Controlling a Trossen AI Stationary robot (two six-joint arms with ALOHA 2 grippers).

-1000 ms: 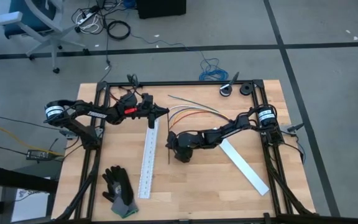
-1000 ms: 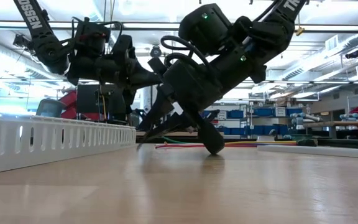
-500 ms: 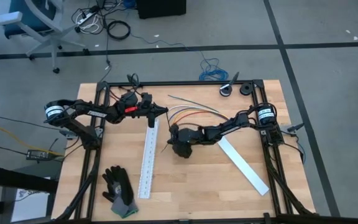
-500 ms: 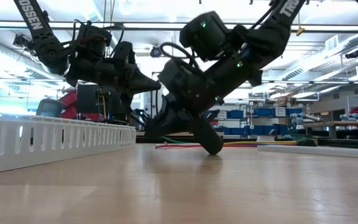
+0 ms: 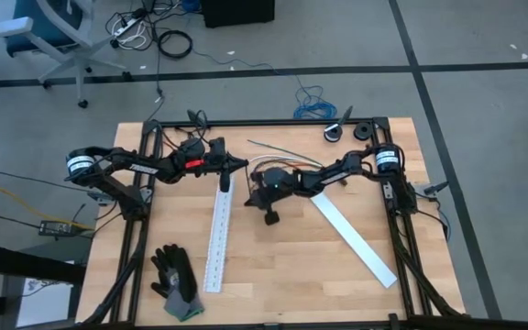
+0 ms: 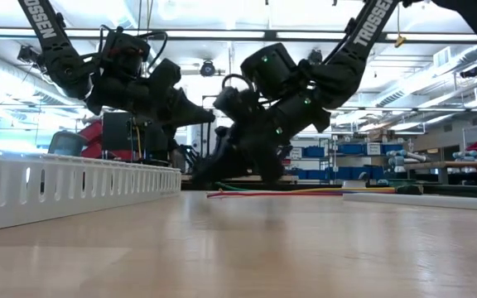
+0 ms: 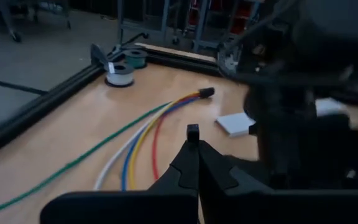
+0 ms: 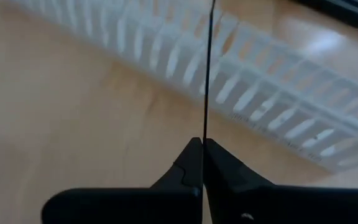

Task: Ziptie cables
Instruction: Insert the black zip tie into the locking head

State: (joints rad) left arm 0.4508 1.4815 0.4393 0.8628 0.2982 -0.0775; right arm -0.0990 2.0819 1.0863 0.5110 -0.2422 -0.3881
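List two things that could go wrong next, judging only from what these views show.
The right end effector pinches the thin black ziptie only at its fingertips, so it may slip or twist. The cables lie loose and fanned on the table, so looping the ziptie around them all may miss some.

Two dark six-joint arms, mostly black, with a two-finger hand on each.

High view: left arm (image 5: 145, 167) at frame left carries a white-and-silver round cap at its base joint and a red patch near the wrist, with black cables looped over the links; right arm (image 5: 337, 172) at frame right has a matching round cap. Low view: white block lettering runs along both upper links at the top of the frame, and small green lights dot the right arm's wrist housing. Wrist views: left hand (image 7: 193, 163) and right hand (image 8: 202, 163) each show matte black fingers tapering to a narrow tip.
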